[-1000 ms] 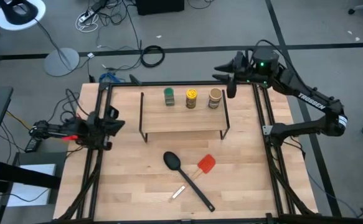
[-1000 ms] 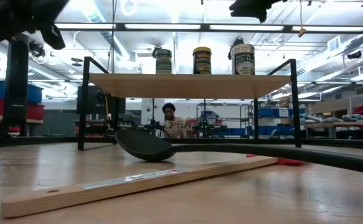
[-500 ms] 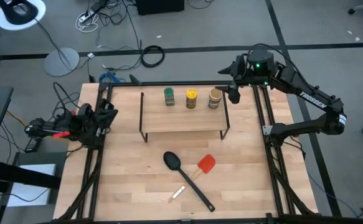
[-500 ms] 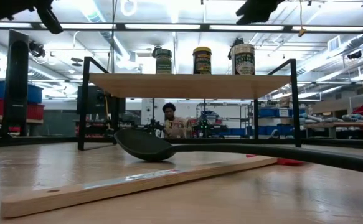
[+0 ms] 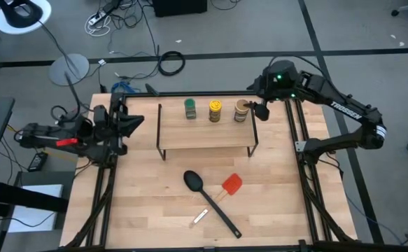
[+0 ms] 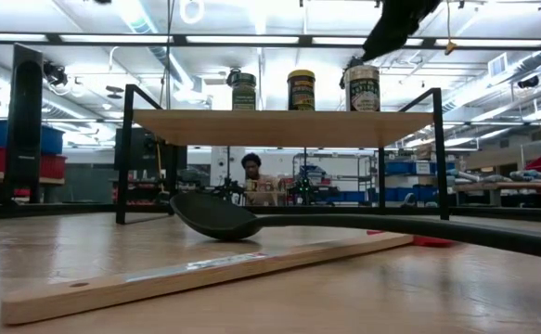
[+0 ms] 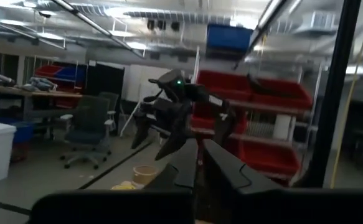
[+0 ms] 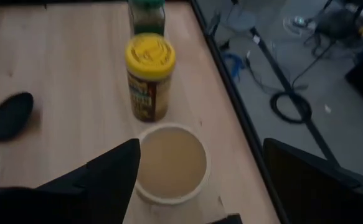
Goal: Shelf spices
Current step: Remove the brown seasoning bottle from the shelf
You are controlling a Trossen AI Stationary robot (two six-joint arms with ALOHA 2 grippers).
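Three spice jars stand upright in a row on the far part of the shelf's wooden top point(image 5: 204, 136): the green-topped jar point(image 5: 190, 108), the yellow jar point(image 5: 215, 110) and the tan jar point(image 5: 241, 110). My right gripper point(image 5: 257, 108) hovers open just above and to the right of the tan jar point(image 8: 172, 163). Its fingers stand on either side of that jar without touching it. In the low view it slants down toward the jar's top point(image 6: 361, 67). My left gripper point(image 5: 138, 120) waits shut at the table's left edge, pointing at the shelf.
On the table in front of the shelf lie a black spoon point(image 5: 195, 182) and a red spatula point(image 5: 231, 184), its wooden handle point(image 6: 205, 274) toward the near edge. Black frame rails point(image 5: 296, 133) run along both table sides. A person point(image 6: 251, 172) sits in the room far behind.
My right gripper has come down toward the tan jar, tipping downward, and stays open. My left arm has risen out of the low view and shifted slightly toward the far edge. The jars have not moved.
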